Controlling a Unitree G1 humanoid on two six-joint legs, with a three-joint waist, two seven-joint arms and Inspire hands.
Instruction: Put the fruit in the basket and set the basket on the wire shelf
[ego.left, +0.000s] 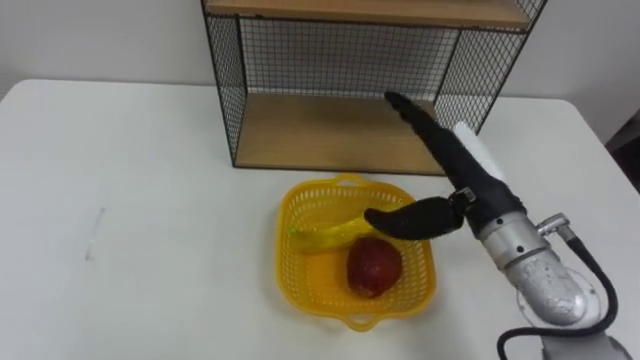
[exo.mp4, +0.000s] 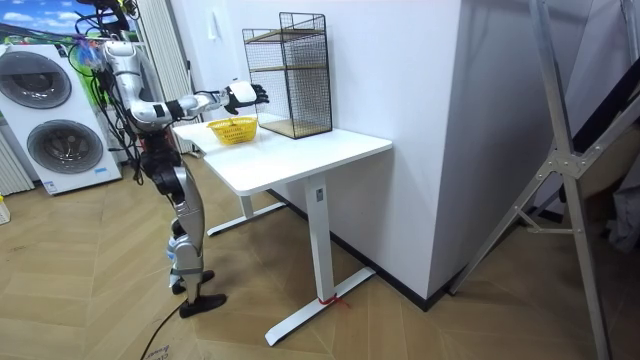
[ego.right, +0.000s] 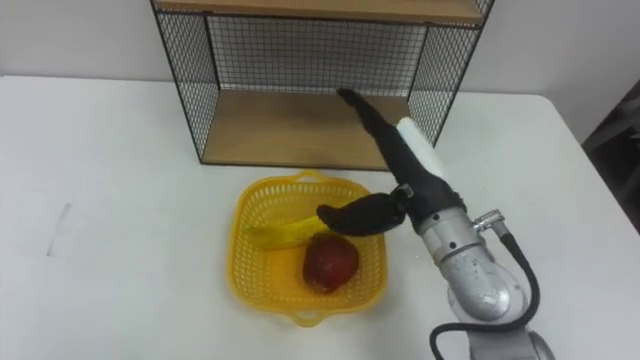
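Left eye view: my right hand (ego.left: 470, 185) hovers over the yellow basket (ego.left: 284, 235), fingers straight toward the wire shelf (ego.left: 330, 135), thumb spread, gripping nothing. The banana (ego.left: 322, 238) and red apple (ego.left: 374, 267) lie inside the basket, which sits on the white table (ego.left: 130, 200) just in front of the shelf.

Room view: the robot stands at the table's long side, arm raised over the basket.

Right eye view: the basket's near rim handle faces me. I judge a firm hold there, then a level lift onto the lower board, serves best.
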